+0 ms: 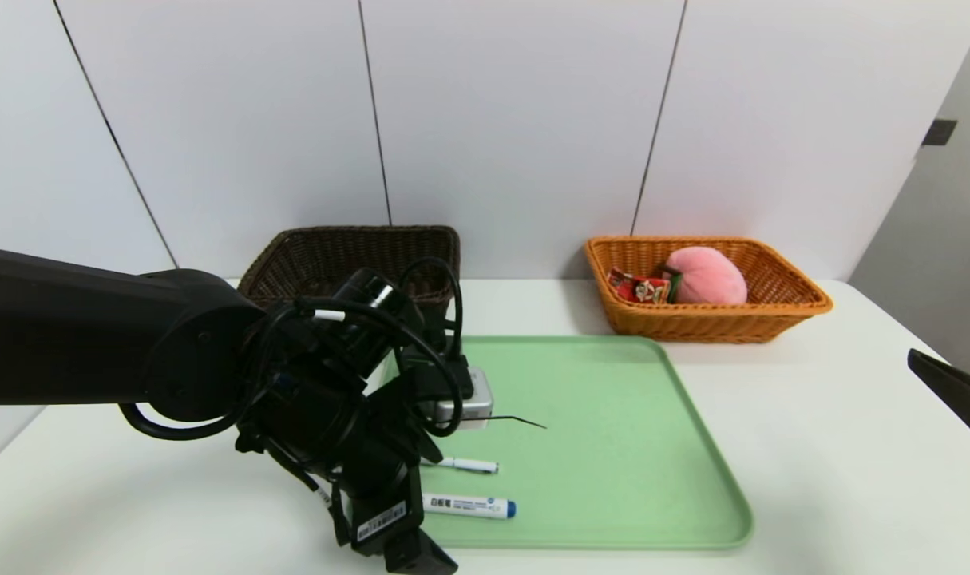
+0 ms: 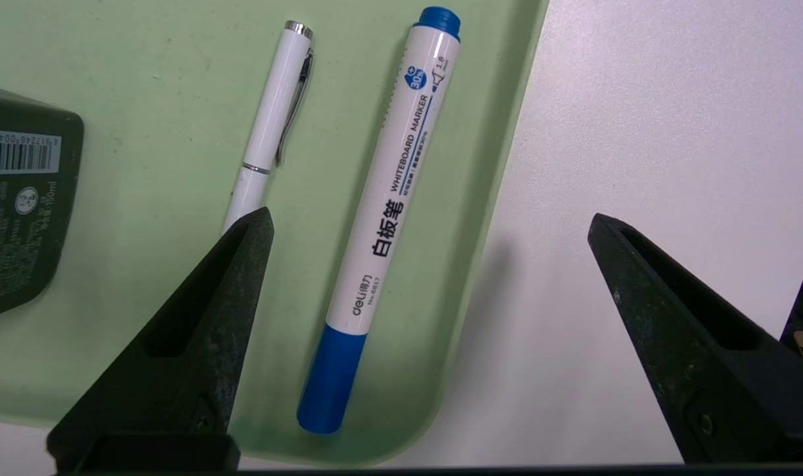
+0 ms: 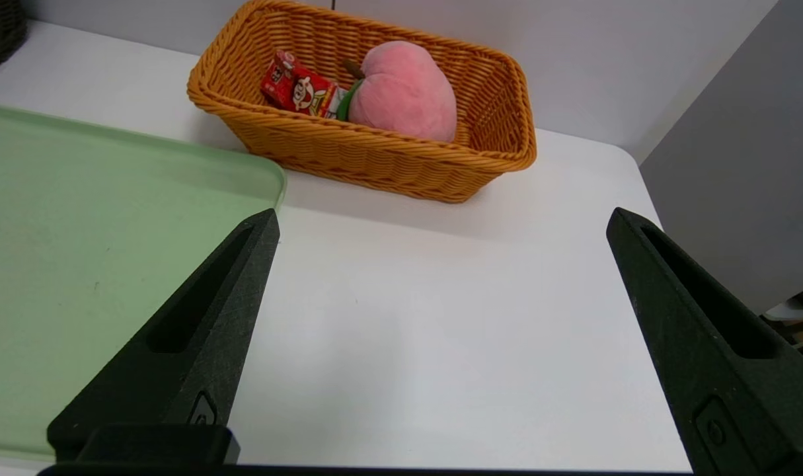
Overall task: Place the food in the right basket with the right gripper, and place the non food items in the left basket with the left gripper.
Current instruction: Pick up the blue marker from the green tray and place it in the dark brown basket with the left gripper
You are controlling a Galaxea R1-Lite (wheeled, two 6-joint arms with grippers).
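The peach (image 1: 709, 276) and snack (image 1: 641, 288) were in the far right basket (image 1: 716, 328). I had the pen (image 2: 263, 119), marker (image 2: 389, 192) and bottle (image 2: 26, 198) left; both grippers' jaws were wide apart.

A fuzzy, cloth-like peach (image 1: 706, 276) lies against woven wicker (image 1: 692, 326); the marker (image 2: 394, 178) is glossy plastic.

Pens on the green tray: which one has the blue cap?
The thicker whiteboard marker, printed along its barrel; the slimmer pen is white with a metal clip.

Two baskets (image 1: 716, 327) — three non-foods (image 2: 391, 172)
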